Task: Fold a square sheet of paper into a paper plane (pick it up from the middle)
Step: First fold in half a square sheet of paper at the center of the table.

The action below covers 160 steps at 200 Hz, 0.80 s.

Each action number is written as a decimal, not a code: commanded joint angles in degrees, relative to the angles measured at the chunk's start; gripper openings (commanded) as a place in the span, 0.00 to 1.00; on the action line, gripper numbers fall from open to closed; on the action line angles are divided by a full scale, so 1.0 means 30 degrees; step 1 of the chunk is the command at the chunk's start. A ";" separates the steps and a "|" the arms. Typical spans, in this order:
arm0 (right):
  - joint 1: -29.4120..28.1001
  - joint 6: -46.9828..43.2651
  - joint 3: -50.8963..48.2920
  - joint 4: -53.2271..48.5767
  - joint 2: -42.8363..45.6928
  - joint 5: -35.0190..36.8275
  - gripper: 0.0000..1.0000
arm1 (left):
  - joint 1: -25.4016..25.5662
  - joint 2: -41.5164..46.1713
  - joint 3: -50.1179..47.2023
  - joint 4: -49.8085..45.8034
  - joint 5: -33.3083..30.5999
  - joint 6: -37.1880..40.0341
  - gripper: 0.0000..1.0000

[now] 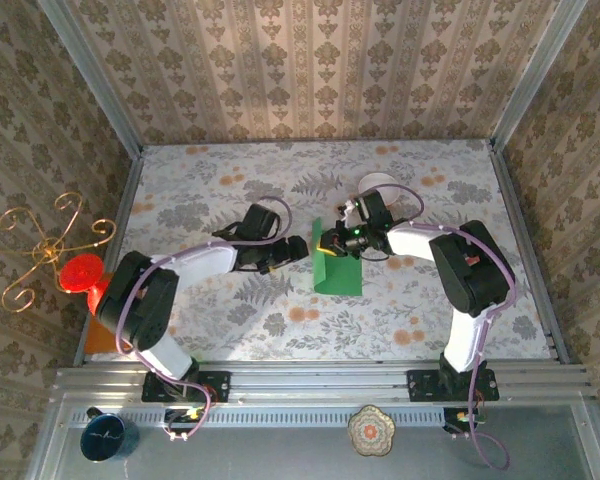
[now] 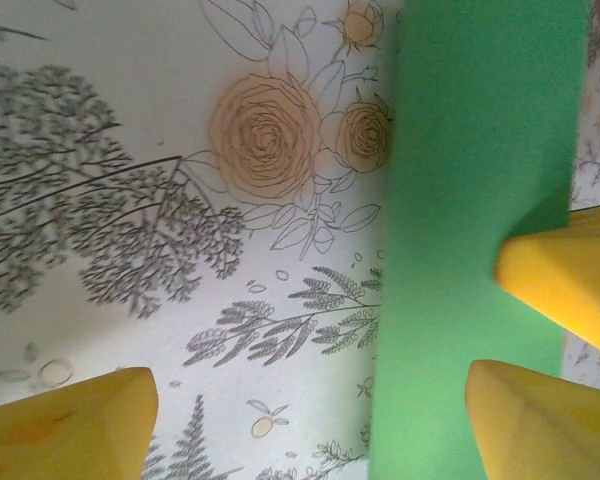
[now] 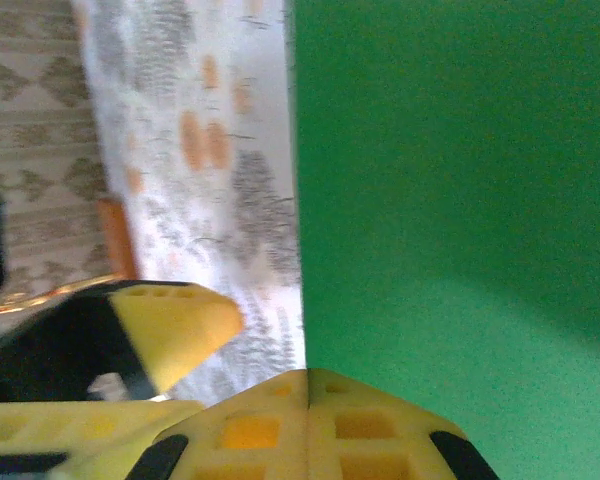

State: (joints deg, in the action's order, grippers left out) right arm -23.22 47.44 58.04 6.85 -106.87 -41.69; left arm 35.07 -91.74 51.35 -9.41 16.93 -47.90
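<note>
Centrally on the floral tablecloth (image 1: pixel 220 175), right hand (image 1: pixel 332 243) pinches the green sheet (image 1: pixel 338 275); left hand (image 1: pixel 300 248) gapes.

Three walls (image 1: pixel 310 70) enclose the table (image 1: pixel 230 185), all papered in a beige damask pattern of vertical stripes and leaf motifs. Metal posts (image 1: pixel 92 80) stand at the two rear corners, where the walls meet. The table carries a white cloth printed with grey foliage and orange flowers. A slotted aluminium rail (image 1: pixel 320 385) spans the near edge, with a grey ledge (image 1: pixel 280 440) below it. Light is even and diffuse.
</note>
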 commanded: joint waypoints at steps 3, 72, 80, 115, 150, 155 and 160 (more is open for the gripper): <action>-0.0372 0.2240 -0.0627 0.3622 0.0750 -0.2131 0.06 | -0.0303 0.1878 -0.1009 0.0432 -0.0779 -0.0579 0.83; -0.0471 0.5165 -0.1245 0.8164 -0.0752 -0.3566 0.06 | -0.1202 0.3453 -0.2390 0.1197 -0.0149 -0.0576 0.86; -0.0380 0.5002 -0.1480 0.8126 -0.0895 -0.3380 0.06 | -0.1191 0.3150 -0.2302 0.1230 0.0091 -0.0474 0.86; -0.0155 0.3040 -0.1486 0.5806 -0.1770 -0.2421 0.06 | -0.1055 0.1952 -0.2059 0.1026 0.0422 -0.0092 0.85; 0.0147 0.1884 -0.1154 0.4620 -0.2676 -0.1777 0.06 | -0.0996 0.1070 -0.2321 0.1419 0.0617 -0.0072 0.82; 0.0179 0.1692 -0.1099 0.4380 -0.2747 -0.1634 0.06 | -0.0969 0.0936 -0.2323 0.1582 0.0723 -0.0137 0.81; 0.0213 0.1489 -0.0993 0.4063 -0.2777 -0.1484 0.06 | -0.0925 0.0787 -0.2308 0.1772 0.0861 -0.0179 0.81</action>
State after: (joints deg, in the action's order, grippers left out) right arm -23.18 56.21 53.84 23.53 -113.78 -48.40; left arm 31.83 -87.74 44.38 -5.89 17.63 -49.28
